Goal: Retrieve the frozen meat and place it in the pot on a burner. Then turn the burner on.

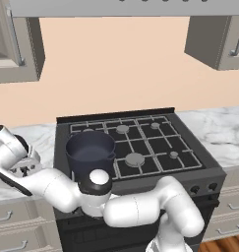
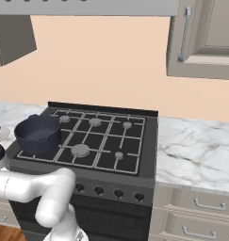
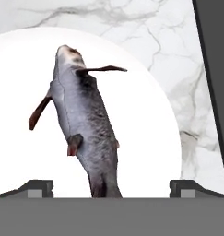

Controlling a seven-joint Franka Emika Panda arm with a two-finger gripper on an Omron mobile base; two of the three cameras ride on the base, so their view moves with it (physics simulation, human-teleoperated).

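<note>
The black gas stove (image 1: 140,142) with its grid of grates sits between veined white marble counters (image 2: 196,150), and the deep, dark blue-grey pot (image 1: 90,153) stands on its front-left burner in both base views. The hand view looks down on a smooth white round plate (image 3: 145,138) carrying the frozen meat (image 3: 85,124), a grey, fish-shaped body with dark fins, its tail end cut off below. The gripper (image 3: 111,186) hangs spread wide above it, its tips either side, holding nothing.

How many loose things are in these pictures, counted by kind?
Pot: 1
Plate: 1
Frozen meat (a grey fish on the plate): 1
Total: 3
</note>
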